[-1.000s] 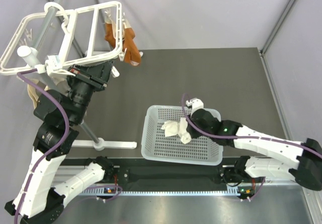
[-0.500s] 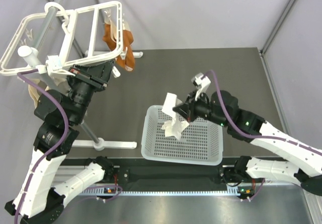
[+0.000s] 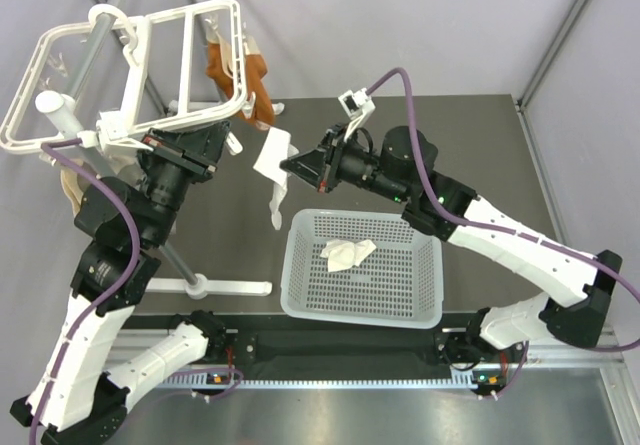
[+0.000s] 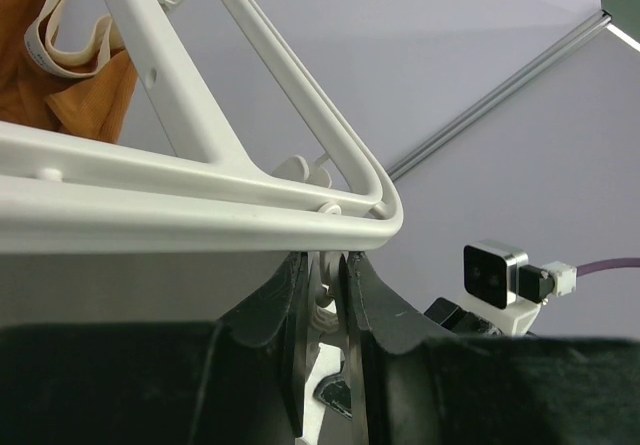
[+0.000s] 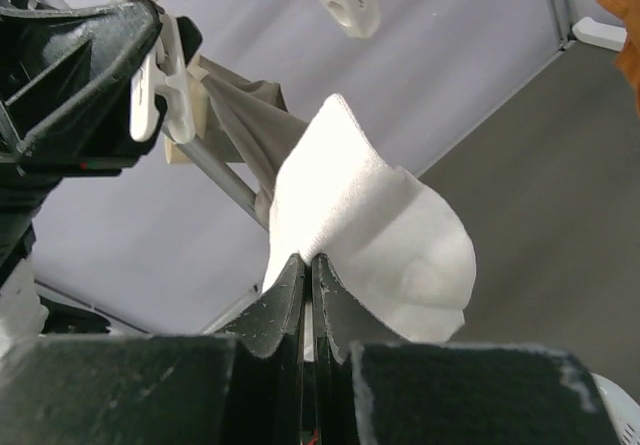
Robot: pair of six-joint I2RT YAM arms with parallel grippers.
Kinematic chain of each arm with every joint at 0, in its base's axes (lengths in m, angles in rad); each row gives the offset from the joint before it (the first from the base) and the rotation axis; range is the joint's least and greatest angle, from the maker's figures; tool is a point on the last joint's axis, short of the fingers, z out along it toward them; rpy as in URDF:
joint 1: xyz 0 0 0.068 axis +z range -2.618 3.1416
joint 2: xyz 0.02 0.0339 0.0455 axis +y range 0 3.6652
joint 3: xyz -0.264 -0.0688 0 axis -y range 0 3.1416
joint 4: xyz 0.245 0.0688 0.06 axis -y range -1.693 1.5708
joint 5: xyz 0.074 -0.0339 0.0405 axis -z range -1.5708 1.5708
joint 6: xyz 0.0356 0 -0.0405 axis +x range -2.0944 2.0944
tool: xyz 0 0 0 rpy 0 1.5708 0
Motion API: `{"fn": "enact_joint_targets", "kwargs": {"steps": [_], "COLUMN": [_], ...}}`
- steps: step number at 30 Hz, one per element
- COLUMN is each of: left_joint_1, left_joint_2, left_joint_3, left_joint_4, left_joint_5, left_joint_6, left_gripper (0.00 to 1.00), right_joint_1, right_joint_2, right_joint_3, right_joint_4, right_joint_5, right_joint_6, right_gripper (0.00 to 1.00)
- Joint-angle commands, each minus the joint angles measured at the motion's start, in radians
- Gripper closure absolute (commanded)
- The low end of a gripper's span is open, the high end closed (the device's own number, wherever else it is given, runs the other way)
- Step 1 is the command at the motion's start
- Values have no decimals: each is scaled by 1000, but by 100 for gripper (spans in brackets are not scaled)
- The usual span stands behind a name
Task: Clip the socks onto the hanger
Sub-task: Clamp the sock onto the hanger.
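The white hanger [image 3: 190, 12] stands tilted at the upper left on its grey pole. My left gripper [image 4: 323, 265] is under the hanger's near corner [image 4: 380, 200], shut on a small white clip [image 4: 326, 290] there. It also shows in the top view [image 3: 222, 137]. My right gripper [image 3: 292, 168] is shut on one white sock [image 3: 272, 160], which hangs in the air just right of that corner. In the right wrist view the sock [image 5: 370, 225] fans out from the pinched jaws [image 5: 308, 263]. The other white sock [image 3: 347, 254] lies crumpled in the basket.
The white perforated basket [image 3: 300, 295] sits front centre. Orange-brown socks [image 3: 250, 85] hang from the hanger's far right edge. Beige socks [image 3: 70, 190] hang at the left behind my left arm. The stand's foot [image 3: 215, 287] lies left of the basket.
My right gripper has lifted one white sock out of the basket and carried it up and left to the hanger's corner. My left gripper stays at the clip.
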State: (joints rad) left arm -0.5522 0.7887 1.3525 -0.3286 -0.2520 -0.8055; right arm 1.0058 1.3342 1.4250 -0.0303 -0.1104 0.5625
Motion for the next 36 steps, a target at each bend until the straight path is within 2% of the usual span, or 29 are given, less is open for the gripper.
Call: {"fn": "enact_joint_targets", "kwargs": {"steps": [1, 36], "left_joint_1": [-2, -2], "left_joint_2": [-6, 12], "left_joint_3": [-10, -32], "left_joint_4": [48, 79], "left_joint_5": [2, 23], "left_joint_6": [-11, 2], "left_gripper": [100, 100], "right_joint_1": [16, 60], "right_joint_2": [29, 126], "right_joint_3": [89, 149], "right_joint_4": [99, 185], "right_joint_5": [-55, -135], "right_joint_6": [56, 116], "right_gripper": [100, 100]}}
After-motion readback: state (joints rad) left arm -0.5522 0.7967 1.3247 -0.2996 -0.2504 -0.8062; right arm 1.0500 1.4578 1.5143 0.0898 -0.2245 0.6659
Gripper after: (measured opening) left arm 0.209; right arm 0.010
